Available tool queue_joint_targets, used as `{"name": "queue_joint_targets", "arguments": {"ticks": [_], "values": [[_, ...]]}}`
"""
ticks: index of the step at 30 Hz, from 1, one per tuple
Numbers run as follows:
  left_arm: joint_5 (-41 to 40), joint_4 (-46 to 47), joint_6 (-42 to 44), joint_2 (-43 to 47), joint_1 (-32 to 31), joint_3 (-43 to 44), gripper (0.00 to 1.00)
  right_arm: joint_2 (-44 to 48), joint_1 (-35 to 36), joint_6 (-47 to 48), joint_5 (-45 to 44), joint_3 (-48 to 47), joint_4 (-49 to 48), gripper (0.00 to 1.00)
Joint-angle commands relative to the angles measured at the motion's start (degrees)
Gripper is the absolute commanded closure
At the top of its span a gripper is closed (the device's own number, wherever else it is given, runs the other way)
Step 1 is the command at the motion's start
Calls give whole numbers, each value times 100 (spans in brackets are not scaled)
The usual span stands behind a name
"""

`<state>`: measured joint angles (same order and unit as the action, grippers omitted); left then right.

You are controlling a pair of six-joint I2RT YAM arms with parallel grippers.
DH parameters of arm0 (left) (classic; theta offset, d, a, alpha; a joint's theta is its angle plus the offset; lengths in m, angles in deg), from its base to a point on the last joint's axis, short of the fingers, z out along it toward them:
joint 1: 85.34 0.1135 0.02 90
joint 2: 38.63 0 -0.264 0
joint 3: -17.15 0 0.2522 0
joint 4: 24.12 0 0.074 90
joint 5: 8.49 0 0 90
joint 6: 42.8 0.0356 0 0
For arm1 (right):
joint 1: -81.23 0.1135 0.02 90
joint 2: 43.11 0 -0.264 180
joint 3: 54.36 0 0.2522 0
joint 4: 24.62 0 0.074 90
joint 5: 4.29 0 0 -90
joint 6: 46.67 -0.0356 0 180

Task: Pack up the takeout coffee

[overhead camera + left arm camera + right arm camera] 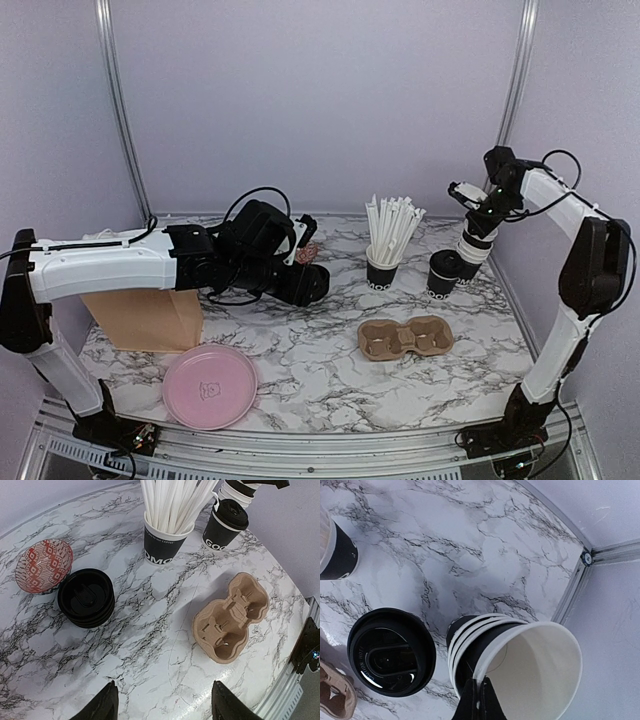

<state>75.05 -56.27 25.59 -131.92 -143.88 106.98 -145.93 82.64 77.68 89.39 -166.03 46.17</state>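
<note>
The right gripper (480, 701) has its jaws pressed together on the rim of the top cup (535, 665) of a nested stack (460, 645) at the table's far right corner. The cup wall is caught between them, apparently so a single cup can be peeled off. Just beside the stack stands a lidded cup (391, 651), seemingly ready for the pulp carrier (405, 338) nearer the front. The left gripper (162, 702) hovers with jaws spread above the table (150, 645), facing the pile of black lids (86, 597), probably to fetch one.
</note>
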Motion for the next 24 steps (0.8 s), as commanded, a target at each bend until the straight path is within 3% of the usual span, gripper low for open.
{"name": "queue_joint_targets", "arguments": {"ticks": [1,2,4,5,8,13,18,24], "values": [[26,-78,28,-72,27,103,37,159,48,236,201,-150,-14,100],[34,-77,25,-73,27,101,37,70,-57,79,415,-332,151,100],[23,-80,10,-64,20,84,37,149,147,-122,-1262,-54,-294,100],[17,-74,-11,-65,19,82,37,299,212,41,-1601,204,-628,100],[33,-74,-24,-78,18,72,37,517,72,-80,-665,48,-501,100],[20,-76,-17,-94,18,78,37,707,175,-132,-50,-297,-41,100],[-107,-91,86,-55,18,120,37,1025,300,-274,191,-746,351,100],[-328,-180,226,-36,36,202,37,1739,325,-385,367,-590,184,100]]}}
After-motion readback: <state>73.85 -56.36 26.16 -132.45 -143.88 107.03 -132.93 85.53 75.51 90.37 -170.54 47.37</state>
